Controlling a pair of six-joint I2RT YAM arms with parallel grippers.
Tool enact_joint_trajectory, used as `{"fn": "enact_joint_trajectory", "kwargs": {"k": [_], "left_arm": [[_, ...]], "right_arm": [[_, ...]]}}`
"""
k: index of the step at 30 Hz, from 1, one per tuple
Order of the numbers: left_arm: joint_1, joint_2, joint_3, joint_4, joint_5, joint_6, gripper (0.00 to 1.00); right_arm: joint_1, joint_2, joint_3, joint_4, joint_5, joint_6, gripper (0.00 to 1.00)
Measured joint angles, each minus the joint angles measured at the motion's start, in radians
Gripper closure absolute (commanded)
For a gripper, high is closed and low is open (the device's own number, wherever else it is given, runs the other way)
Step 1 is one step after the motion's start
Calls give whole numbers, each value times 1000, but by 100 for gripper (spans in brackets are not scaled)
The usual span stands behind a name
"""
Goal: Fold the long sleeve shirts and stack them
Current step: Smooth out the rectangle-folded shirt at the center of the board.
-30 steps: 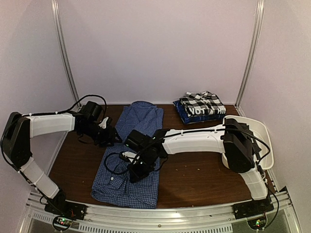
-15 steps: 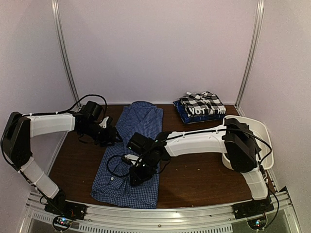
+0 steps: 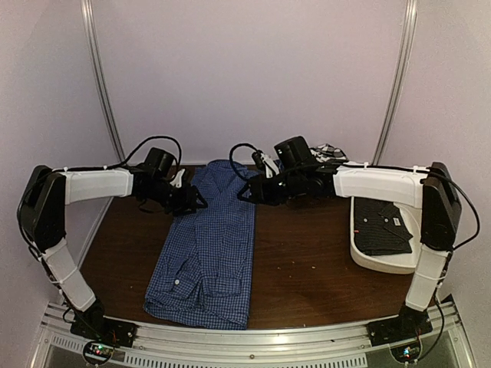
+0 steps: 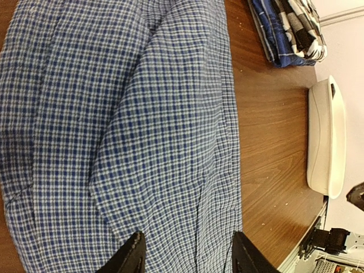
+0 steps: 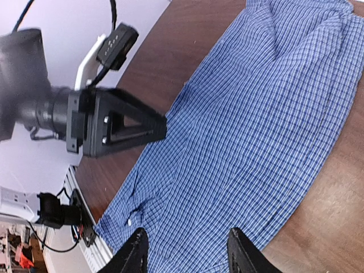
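Note:
The blue-and-white fine-check shirt (image 3: pixel 207 245) lies flat and lengthwise on the brown table, folded into a long narrow strip. My left gripper (image 3: pixel 198 203) is open just over its left edge near the far end; in the left wrist view (image 4: pixel 185 259) the cloth fills the gap between the jaws. My right gripper (image 3: pixel 247 193) is open over the right edge opposite; the right wrist view (image 5: pixel 187 253) shows it above the shirt (image 5: pixel 256 131). The folded black-and-white check shirt and the dark blue shirt are stacked (image 4: pixel 290 28) at the back right, hidden by my right arm in the top view.
A white plastic tub (image 3: pixel 383 264) stands at the right edge with a dark garment (image 3: pixel 381 228) in it; the tub also shows in the left wrist view (image 4: pixel 324 136). Bare wood lies between the shirt and the tub. Walls enclose the back and sides.
My right arm swung from the near middle of the shirt to its far right edge, uncovering the tub. My left gripper shifted slightly right, onto the shirt's left edge.

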Motion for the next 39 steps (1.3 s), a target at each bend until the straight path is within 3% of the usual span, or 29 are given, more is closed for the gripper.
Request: {"fn": "enact_joint_trajectory", "kwargs": {"k": [9,15,23,30,39], "left_arm": [[-23,203,183,111,40,-22,52],[-21,352,284,170,51,-33,55],[34,454,295,203,63,-40,58],[63,486,300,213,71,-39,59],[66,492,311,204,75,-27,60]], "right_arm": [[-82,154,86,211,-29,50,66],[-105,387,314,325,-90,103,75],[-133,695,612,420,-111,223,88],[-162,943,823,473,-51,392,90],[-202,986,838,516,71,552,89]]}}
